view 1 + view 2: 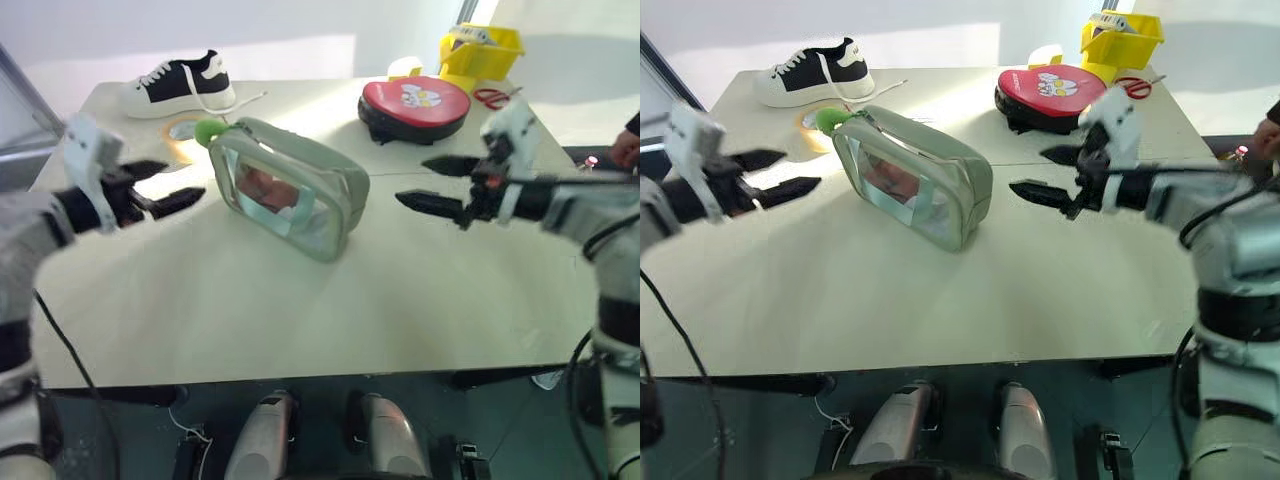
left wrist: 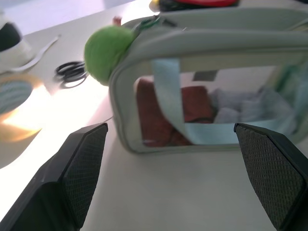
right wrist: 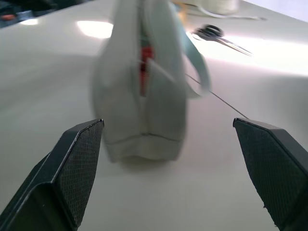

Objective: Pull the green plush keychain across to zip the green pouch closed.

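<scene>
The pale green pouch (image 1: 290, 185) stands upright mid-table, its clear window side showing red and pale contents. The lime-green plush keychain (image 1: 209, 132) sits at its far-left top corner, also seen as the fuzzy ball (image 2: 108, 52). My left gripper (image 1: 168, 187) hovers open to the left of the pouch, clear of it. My right gripper (image 1: 432, 184) hovers open to the pouch's right, facing its narrow end (image 3: 144, 82), with nothing between its fingers.
A black-and-white sneaker (image 1: 180, 84) lies at the back left, with a tape roll (image 1: 183, 128) and black scissors (image 2: 72, 73) near the keychain. A round red case (image 1: 414, 106), yellow bin (image 1: 479, 52) and red scissors (image 1: 490, 97) sit back right.
</scene>
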